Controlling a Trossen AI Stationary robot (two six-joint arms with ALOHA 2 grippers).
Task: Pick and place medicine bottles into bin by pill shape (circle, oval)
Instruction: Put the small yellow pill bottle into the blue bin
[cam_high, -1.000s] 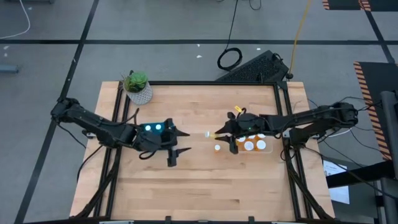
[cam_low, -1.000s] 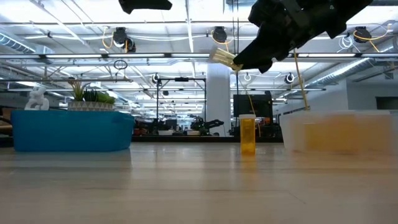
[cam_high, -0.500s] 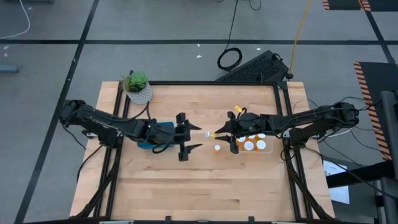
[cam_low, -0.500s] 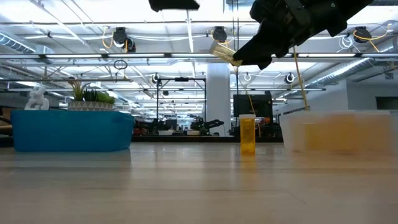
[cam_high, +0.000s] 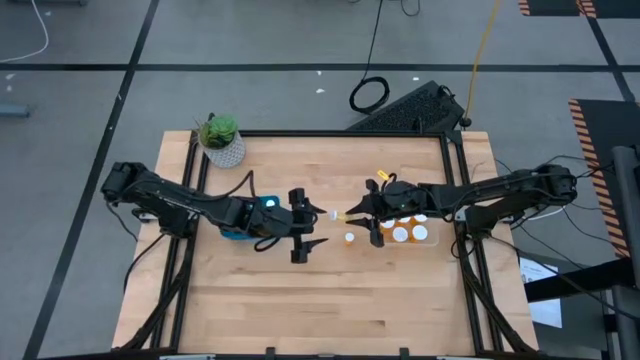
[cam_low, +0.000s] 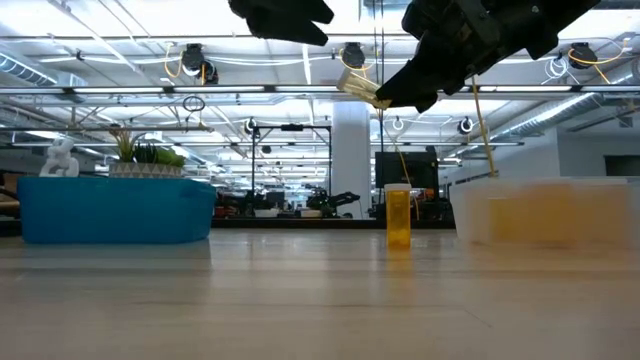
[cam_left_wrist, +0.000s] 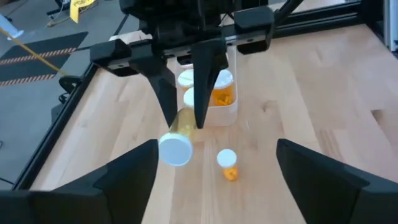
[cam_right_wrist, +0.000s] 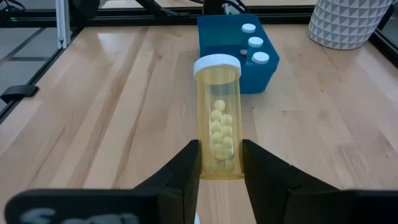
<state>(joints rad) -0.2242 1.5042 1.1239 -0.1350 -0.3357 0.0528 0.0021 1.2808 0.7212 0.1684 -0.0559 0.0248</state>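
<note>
High view shows the left gripper (cam_high: 309, 228), jaws spread wide, has advanced toward the pill bottle (cam_high: 338, 214) that the right gripper (cam_high: 352, 215) clamps above the tabletop (cam_high: 400, 290), suggesting a handover toward the blue bin (cam_right_wrist: 230, 43).

Even, bright overhead light in the high view; arms cast only soft, short shadows on the wood table (cam_high: 330, 290). Low view is backlit: ceiling strip lights (cam_low: 150, 92) glare, both arms read as near-black silhouettes, the near tabletop and clear bin (cam_low: 545, 212) are out of focus. Wrist views well lit; the own fingers (cam_left_wrist: 124, 180) nearest the lens are blurred w/ slight edge distortion.
</note>
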